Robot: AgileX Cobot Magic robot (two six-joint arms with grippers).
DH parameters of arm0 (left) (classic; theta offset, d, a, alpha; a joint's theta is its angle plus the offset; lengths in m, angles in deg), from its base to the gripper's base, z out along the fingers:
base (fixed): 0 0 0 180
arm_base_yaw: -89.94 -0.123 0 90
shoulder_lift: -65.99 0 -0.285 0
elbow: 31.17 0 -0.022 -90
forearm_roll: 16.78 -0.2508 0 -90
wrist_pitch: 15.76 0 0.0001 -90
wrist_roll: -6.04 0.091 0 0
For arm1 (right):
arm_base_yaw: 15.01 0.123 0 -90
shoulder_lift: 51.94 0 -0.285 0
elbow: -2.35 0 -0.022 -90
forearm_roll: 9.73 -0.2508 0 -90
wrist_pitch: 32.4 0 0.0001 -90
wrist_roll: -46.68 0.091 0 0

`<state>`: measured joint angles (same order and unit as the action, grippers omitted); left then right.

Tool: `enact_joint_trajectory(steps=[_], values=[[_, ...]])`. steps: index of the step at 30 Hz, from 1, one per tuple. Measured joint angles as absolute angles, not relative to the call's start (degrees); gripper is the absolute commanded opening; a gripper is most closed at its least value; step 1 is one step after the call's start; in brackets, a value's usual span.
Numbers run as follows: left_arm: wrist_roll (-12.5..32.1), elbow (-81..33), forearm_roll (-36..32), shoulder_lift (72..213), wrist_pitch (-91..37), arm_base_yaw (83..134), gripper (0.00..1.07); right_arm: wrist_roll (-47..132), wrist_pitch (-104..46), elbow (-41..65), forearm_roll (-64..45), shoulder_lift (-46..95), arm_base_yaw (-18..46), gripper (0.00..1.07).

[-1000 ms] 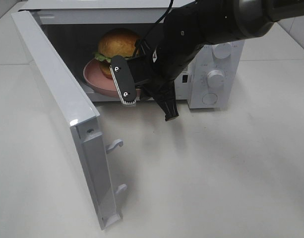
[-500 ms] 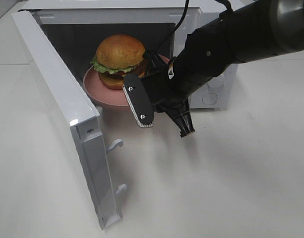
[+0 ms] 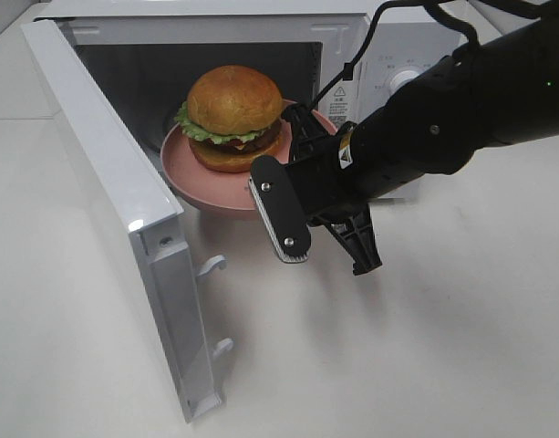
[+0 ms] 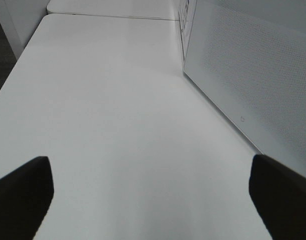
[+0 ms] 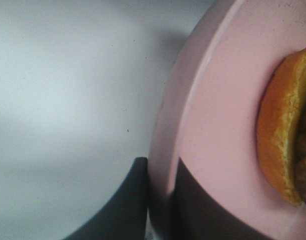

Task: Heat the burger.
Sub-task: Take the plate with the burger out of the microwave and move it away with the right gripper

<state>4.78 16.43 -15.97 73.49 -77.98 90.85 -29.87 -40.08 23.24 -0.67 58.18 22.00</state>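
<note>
Burger (image 3: 234, 117) on a pink plate (image 3: 192, 178) at the mouth of the open microwave (image 3: 215, 27), about 11 o'clock in the high view, door (image 3: 115, 210) swung out toward 7 o'clock. Right gripper (image 5: 161, 200) with fingers (image 5: 135, 200) clamped on the plate's rim at its 4 o'clock side, bun edge just inside the rim. Left fingers (image 4: 23, 192) spread wide apart over bare white surface (image 4: 118, 115), beside the microwave's open door
</note>
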Motion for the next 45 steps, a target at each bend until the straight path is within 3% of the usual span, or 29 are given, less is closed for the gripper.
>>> enact_joint_trajectory(steps=[27,45], values=[[4.8,16.4,-16.0,73.5,-78.0,90.9,1.0,-27.1,-40.3,35.8,-0.8,43.1,21.7,0.0],[4.8,16.4,-16.0,73.5,-78.0,90.9,1.0,-25.6,-49.8,44.1,0.4,26.3,21.4,0.0]])
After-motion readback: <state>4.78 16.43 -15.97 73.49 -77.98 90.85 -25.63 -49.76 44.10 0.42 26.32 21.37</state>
